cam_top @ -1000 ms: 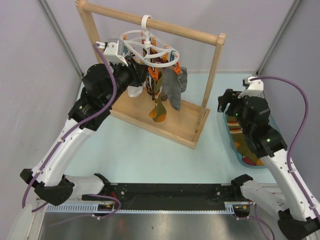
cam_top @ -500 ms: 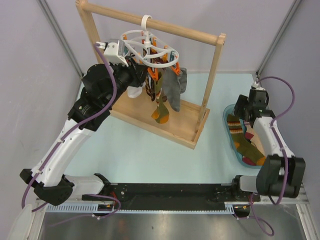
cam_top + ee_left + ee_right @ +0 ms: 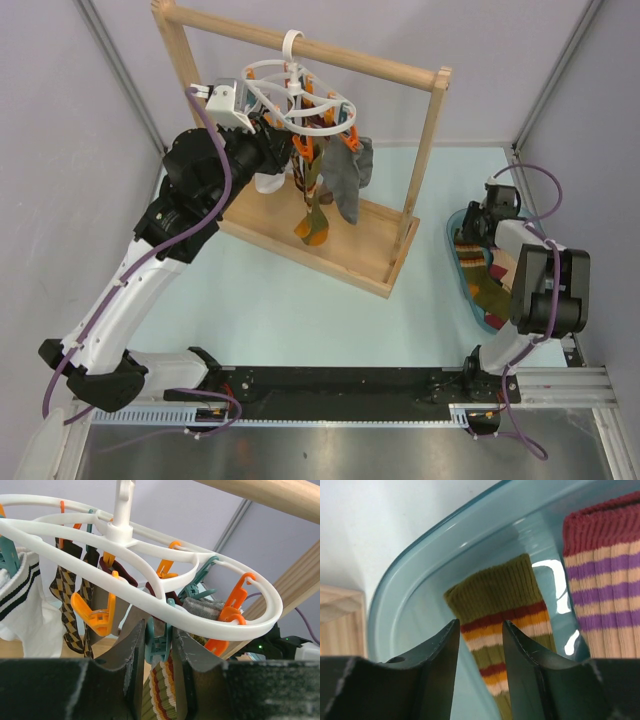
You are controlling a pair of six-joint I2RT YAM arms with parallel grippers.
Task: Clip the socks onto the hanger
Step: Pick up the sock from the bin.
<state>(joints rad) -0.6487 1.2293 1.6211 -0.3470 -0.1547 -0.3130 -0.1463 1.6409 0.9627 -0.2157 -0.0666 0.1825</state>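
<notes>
The white hanger (image 3: 262,71) (image 3: 150,600) hangs by its hook from the wooden rack's top bar. Clipped to it are a white sock with dark stripes (image 3: 20,610), a brown argyle sock (image 3: 65,610), a grey sock (image 3: 345,180) and an orange-green striped sock (image 3: 312,225) (image 3: 162,690). My left gripper (image 3: 285,150) (image 3: 159,640) is closed around the teal clip (image 3: 159,647) that carries the striped sock. My right gripper (image 3: 468,225) (image 3: 480,630) is open just above an olive striped sock (image 3: 505,595) in the teal bin (image 3: 420,565).
The wooden rack (image 3: 330,250) stands on its base at the back centre, with a post (image 3: 425,150) on the right. The bin (image 3: 450,250) sits at the right edge and holds several socks, one of them red with purple stripes (image 3: 605,580). Free orange clips (image 3: 95,617) hang beside my left fingers.
My right arm has folded back and its gripper has dropped to the far end of the bin. My left arm holds still at the clip. The striped sock has swung slightly.
</notes>
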